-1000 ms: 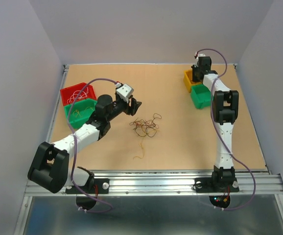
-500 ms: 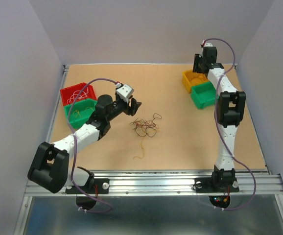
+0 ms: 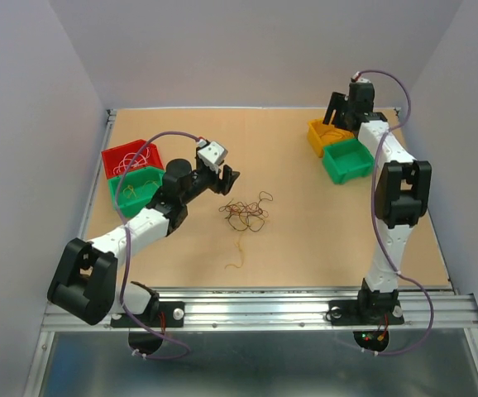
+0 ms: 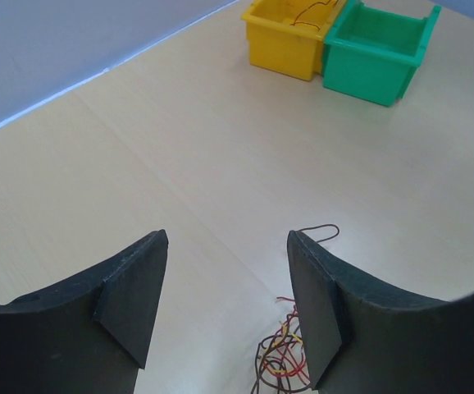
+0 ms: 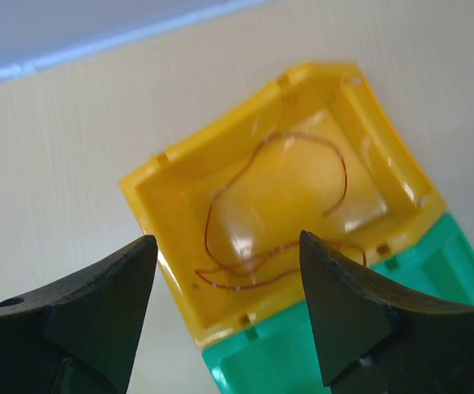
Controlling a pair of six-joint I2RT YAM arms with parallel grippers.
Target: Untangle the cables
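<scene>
Left gripper (image 4: 227, 246): wide, empty, beside centre-frame cables (image 3: 243, 213) | Right gripper (image 5: 229, 246): wide, empty, over yellow bin (image 5: 148, 199), upper right

A yellow open-topped plastic bin (image 5: 221, 131) sits directly beneath the right gripper (image 5: 225, 246), and a green plastic bin (image 5: 458, 279) touches its nearer side. Behind the left gripper (image 3: 227, 179), off to its left, a red plastic bin (image 3: 111, 159) and a second green plastic bin (image 3: 121, 203) stand touching. All four rest on the tan wooden surface (image 3: 305, 223), which has a metal rail (image 3: 264, 308) along its near edge.
</scene>
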